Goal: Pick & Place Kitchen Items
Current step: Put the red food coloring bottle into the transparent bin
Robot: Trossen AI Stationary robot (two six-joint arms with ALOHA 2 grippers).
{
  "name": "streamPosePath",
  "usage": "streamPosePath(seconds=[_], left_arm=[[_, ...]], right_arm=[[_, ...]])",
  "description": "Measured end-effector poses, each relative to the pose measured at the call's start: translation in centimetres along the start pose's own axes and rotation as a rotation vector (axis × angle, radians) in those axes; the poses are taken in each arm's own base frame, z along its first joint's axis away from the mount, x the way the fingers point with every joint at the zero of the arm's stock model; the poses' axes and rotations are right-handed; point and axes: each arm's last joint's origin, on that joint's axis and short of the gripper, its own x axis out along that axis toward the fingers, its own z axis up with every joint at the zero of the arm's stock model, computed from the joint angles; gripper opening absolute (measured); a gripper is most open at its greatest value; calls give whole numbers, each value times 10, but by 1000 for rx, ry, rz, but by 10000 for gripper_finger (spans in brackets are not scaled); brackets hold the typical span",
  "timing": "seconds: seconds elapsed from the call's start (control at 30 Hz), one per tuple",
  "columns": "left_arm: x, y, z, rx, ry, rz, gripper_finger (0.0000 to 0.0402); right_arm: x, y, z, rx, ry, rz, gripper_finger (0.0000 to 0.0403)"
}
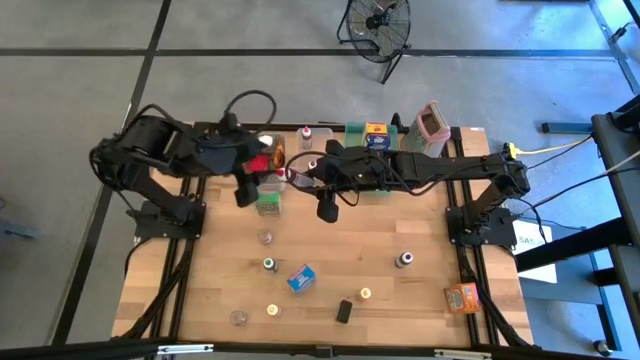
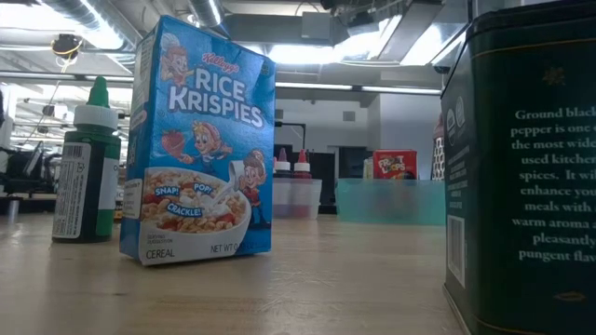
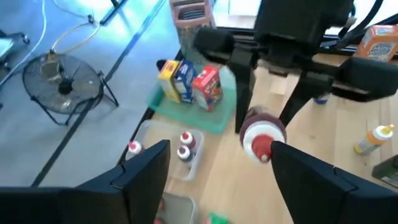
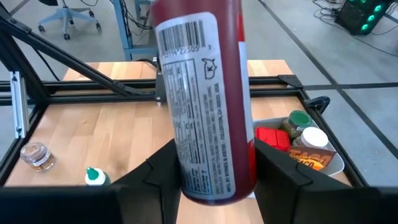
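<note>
A grey concrete floor with a standing fan (image 1: 378, 24) is stretching behind the wooden table (image 1: 330, 240), and both dark arms are reaching toward its far middle. The right gripper (image 4: 208, 171) is clamping a dark red bottle (image 4: 202, 93) between its two fingers, the barcode label facing its wrist camera; the left wrist view is showing that bottle's red-capped end (image 3: 261, 138) pointing at the left gripper. The left gripper (image 3: 217, 165) is hovering just beside the right one with its fingers spread apart and nothing between them. Past the left gripper, a green tray (image 3: 186, 109) is carrying yellow, blue and red food boxes (image 3: 189, 84), with a clear bin (image 3: 165, 152) of small red-capped bottles nearer to it and the pinkish grater (image 3: 189, 15) beyond. Beyond the right gripper's held bottle, another clear bin (image 4: 298, 146) is holding jars and a red box. Well apart from both grippers, toward the table's near side, a blue cereal box (image 1: 301, 278), an orange box (image 1: 462, 297) and several small jars and bottles are lying scattered; the low view is showing that Rice Krispies box standing beside a green-capped bottle (image 2: 88, 172) and a dark pepper tin (image 2: 526, 167).
</note>
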Motion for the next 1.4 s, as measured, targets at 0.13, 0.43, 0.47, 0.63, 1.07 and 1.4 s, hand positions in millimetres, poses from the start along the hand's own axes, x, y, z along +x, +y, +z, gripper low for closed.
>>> streamPosePath(seconds=[0.13,0.43,0.47,0.63,1.07,1.4], left_arm=[[-14,9,-10,-56,28,10,274],[-29,8,-16,-106,0,-4,274],[-30,6,-16,-100,-6,-2,274],[-34,-2,-14,-73,-78,47,274],[-29,-29,-1,40,-201,91,274],[-24,-30,19,31,-306,3,274]], right_arm=[[-3,0,4,-3,-4,-7,158],[-17,-2,29,-14,-93,-14,158],[-19,-2,32,-12,-107,-11,158],[-28,-3,45,-8,-148,4,158],[-47,-2,67,-40,-234,32,158],[-51,0,73,-57,-269,59,158]])
